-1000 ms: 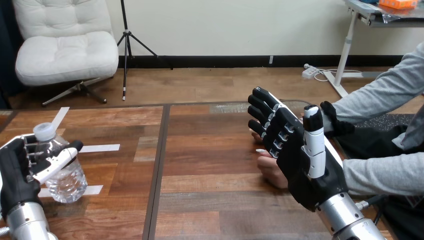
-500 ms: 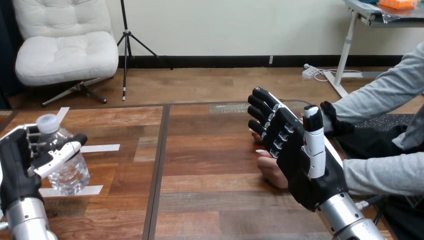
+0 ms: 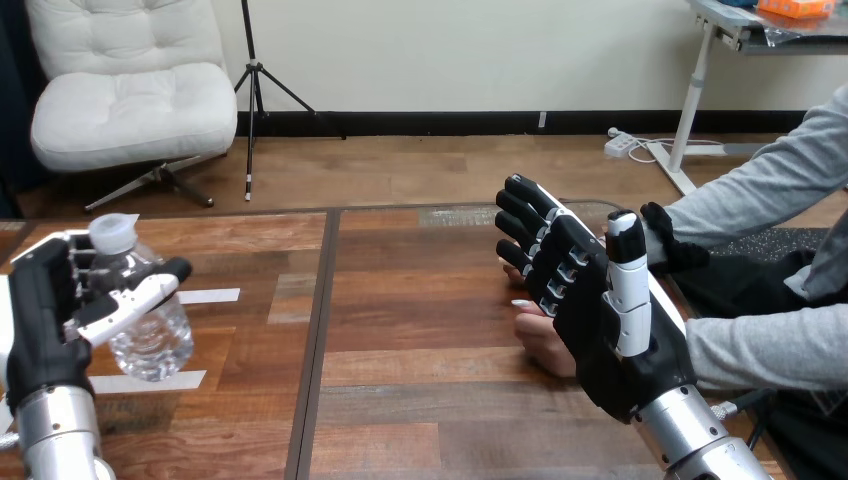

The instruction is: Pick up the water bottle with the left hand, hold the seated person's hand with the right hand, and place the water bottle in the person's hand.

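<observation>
Water bottle (image 3: pixel 152 338) in left hand (image 3: pixel 42 320); right hand (image 3: pixel 592 305) partly hides person's hand (image 3: pixel 545 345).

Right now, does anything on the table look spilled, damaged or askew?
Nothing is spilled or damaged. Only the water bottle leans, its top toward the view's left, because the left hand grips it; its cap is on.

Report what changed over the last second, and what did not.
The left hand, shut on the water bottle, has carried it a little up and to the right in the head view, toward the table's middle; the grip looks the same. The right hand has stayed where it was, fingers straight, in front of the person's hand, which has not moved either.
</observation>
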{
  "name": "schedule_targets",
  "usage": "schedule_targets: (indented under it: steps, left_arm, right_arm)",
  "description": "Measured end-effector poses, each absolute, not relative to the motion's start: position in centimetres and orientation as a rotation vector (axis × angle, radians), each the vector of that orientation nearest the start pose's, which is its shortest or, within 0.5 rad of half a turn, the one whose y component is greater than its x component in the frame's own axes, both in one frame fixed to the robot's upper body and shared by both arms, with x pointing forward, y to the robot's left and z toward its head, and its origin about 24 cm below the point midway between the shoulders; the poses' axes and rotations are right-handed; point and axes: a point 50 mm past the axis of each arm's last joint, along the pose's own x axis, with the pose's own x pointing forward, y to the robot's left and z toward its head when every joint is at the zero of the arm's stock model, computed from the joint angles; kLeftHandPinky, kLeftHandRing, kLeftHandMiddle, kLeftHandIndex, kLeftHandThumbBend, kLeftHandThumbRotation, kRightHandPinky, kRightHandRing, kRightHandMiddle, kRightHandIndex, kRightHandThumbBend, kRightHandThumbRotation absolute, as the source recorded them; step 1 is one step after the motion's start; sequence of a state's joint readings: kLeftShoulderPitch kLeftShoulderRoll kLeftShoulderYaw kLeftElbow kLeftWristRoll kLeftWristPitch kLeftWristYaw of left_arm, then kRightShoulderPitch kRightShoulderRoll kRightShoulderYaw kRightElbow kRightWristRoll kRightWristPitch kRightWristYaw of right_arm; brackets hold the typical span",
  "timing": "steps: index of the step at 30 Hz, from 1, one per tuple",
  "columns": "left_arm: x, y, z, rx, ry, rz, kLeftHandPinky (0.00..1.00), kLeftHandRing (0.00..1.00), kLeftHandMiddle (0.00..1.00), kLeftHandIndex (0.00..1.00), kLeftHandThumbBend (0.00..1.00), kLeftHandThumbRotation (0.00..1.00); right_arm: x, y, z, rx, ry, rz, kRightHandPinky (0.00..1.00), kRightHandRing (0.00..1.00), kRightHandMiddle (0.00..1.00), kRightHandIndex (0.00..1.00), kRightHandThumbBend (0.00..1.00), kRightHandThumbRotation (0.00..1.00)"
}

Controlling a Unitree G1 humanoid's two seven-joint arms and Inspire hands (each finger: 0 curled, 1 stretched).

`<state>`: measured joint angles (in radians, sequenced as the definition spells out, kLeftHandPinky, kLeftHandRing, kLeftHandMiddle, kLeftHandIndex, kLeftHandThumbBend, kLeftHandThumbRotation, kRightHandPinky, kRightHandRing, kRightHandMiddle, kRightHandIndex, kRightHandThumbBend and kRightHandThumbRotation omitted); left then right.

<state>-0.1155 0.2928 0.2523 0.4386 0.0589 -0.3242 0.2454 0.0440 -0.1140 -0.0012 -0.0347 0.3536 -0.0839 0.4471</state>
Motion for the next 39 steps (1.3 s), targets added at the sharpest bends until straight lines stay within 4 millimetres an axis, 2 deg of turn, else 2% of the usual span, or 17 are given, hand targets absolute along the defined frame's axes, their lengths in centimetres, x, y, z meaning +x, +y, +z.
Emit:
schedule_targets:
  steps: [12, 24, 39]
  left_arm:
    - [25.4, 27.0, 4.2, 0.299, -0.1, 0.422, 0.32, 0.36, 0.41, 0.41, 0.76, 0.0]
    - [25.7, 25.4, 5.5, 0.275, -0.14, 0.357, 0.3, 0.35, 0.4, 0.41, 0.77, 0.0]
    - [26.0, 23.7, 5.8, 0.238, -0.156, 0.271, 0.28, 0.34, 0.39, 0.4, 0.75, 0.0]
  right_arm:
    - [24.0, -15.4, 5.3, 0.2, -0.127, 0.425, 1.0, 0.98, 0.96, 0.93, 0.81, 1.0]
    - [24.0, -15.6, 4.8, 0.132, -0.114, 0.42, 1.0, 0.98, 0.96, 0.94, 0.82, 1.0]
    - [24.8, -17.4, 3.3, -0.056, -0.107, 0.429, 0.98, 0.97, 0.96, 0.94, 0.81, 1.0]
